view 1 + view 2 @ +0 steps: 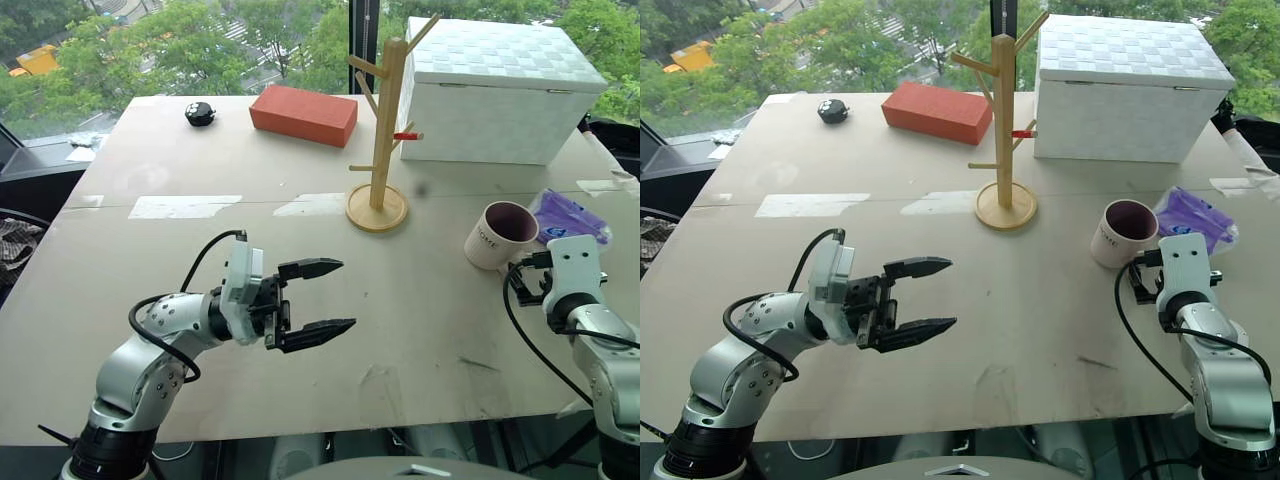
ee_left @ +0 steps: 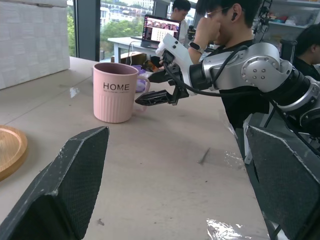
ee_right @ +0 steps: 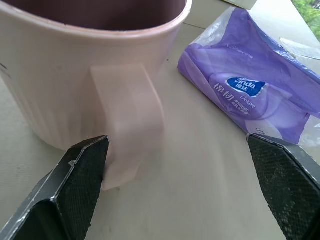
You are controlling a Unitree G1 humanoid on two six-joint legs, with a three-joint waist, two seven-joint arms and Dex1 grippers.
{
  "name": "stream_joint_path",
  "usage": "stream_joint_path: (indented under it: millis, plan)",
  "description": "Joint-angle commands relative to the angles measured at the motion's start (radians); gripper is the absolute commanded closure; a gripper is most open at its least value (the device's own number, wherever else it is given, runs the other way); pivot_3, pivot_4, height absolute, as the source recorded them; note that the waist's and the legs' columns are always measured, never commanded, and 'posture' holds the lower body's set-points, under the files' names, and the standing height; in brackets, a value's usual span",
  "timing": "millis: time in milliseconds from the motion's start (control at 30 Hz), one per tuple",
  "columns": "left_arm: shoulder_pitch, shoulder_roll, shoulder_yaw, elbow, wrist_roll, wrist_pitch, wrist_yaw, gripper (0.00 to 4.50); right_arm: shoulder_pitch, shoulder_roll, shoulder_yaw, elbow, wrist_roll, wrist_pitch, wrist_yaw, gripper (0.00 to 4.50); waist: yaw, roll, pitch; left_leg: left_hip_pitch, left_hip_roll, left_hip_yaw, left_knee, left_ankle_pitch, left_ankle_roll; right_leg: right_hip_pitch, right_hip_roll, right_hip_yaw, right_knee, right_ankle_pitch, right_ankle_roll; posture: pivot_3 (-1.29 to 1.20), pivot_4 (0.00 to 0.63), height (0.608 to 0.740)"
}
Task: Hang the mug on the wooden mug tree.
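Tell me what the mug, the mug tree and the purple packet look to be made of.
Mug: probably glazed ceramic, with a smooth ribbed wall, thick rim and printed lettering.
Mug tree: light unpainted wood with visible grain; one peg has a red tip.
Packet: thin glossy plastic film, creased and shiny.

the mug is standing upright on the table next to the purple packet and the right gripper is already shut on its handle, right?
Not quite. The mug does stand upright on the table beside the purple packet, but the right gripper is open, not shut on the handle. The right wrist view shows its fingers spread wide, one close beside the handle and the other out toward the packet.
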Motion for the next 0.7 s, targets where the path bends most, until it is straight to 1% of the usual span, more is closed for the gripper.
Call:
stream_joint_path:
  millis: [33, 267, 367, 533, 567, 600, 633, 667, 700]
  plan:
    - [0.0, -0.004, 0.02, -0.036, -0.004, -0.022, 0.006, 0.0, -0.019, 0.006, 0.007, -0.005, -0.043, -0.031, -0.034, 0.04, 0.0, 0.0, 0.0, 0.0, 0.0, 0.0, 0.0, 0.0, 0.0, 0.0, 0.0, 0.0, 0.0, 0.0, 0.0, 0.0, 0.15, 0.74]
    - [-0.01, -0.013, 0.021, -0.029, -0.005, -0.029, 0.017, 0.0, -0.046, 0.071, 0.034, 0.027, -0.066, -0.03, -0.067, 0.04, -0.001, 0.0, 0.0, 0.0, 0.0, 0.0, 0.0, 0.0, 0.0, 0.0, 0.0, 0.0, 0.0, 0.0, 0.0, 0.0, 0.15, 0.74]
    - [-0.01, -0.013, 0.022, -0.031, -0.006, -0.03, 0.021, 0.0, -0.052, 0.089, 0.031, 0.042, -0.077, -0.034, -0.079, 0.82, -0.001, 0.0, 0.0, 0.0, 0.0, 0.0, 0.0, 0.0, 0.0, 0.0, 0.0, 0.0, 0.0, 0.0, 0.0, 0.0, 0.15, 0.74]
    - [-0.005, -0.012, 0.026, -0.035, -0.01, -0.033, 0.028, 0.0, -0.062, 0.095, 0.028, 0.071, -0.09, -0.068, -0.079, 3.17, -0.001, 0.0, 0.0, 0.0, 0.0, 0.0, 0.0, 0.0, 0.0, 0.0, 0.0, 0.0, 0.0, 0.0, 0.0, 0.0, 0.15, 0.74]
    - [-0.003, -0.012, 0.027, -0.035, -0.009, -0.035, 0.029, 0.0, -0.064, 0.093, 0.028, 0.077, -0.091, -0.075, -0.075, 3.41, -0.001, 0.0, 0.0, 0.0, 0.0, 0.0, 0.0, 0.0, 0.0, 0.0, 0.0, 0.0, 0.0, 0.0, 0.0, 0.0, 0.15, 0.74]
    - [-0.003, -0.013, 0.026, -0.035, -0.009, -0.035, 0.03, 0.0, -0.066, 0.09, 0.028, 0.083, -0.092, -0.082, -0.072, 3.82, -0.001, 0.0, 0.0, 0.0, 0.0, 0.0, 0.0, 0.0, 0.0, 0.0, 0.0, 0.0, 0.0, 0.0, 0.0, 0.0, 0.15, 0.74]
    - [-0.001, -0.015, 0.027, -0.035, -0.009, -0.037, 0.032, 0.0, -0.068, 0.086, 0.029, 0.089, -0.091, -0.096, -0.067, 4.32, -0.001, 0.0, 0.0, 0.0, 0.0, 0.0, 0.0, 0.0, 0.0, 0.0, 0.0, 0.0, 0.0, 0.0, 0.0, 0.0, 0.15, 0.74]
    - [0.001, -0.016, 0.028, -0.034, -0.009, -0.039, 0.034, 0.0, -0.07, 0.082, 0.03, 0.097, -0.089, -0.112, -0.059, 4.43, -0.002, 0.0, 0.0, 0.0, 0.0, 0.0, 0.0, 0.0, 0.0, 0.0, 0.0, 0.0, 0.0, 0.0, 0.0, 0.0, 0.15, 0.74]
    - [0.003, -0.018, 0.028, -0.033, -0.008, -0.041, 0.035, 0.0, -0.072, 0.076, 0.03, 0.105, -0.087, -0.131, -0.05, 4.43, -0.002, 0.0, 0.0, 0.0, 0.0, 0.0, 0.0, 0.0, 0.0, 0.0, 0.0, 0.0, 0.0, 0.0, 0.0, 0.0, 0.15, 0.74]
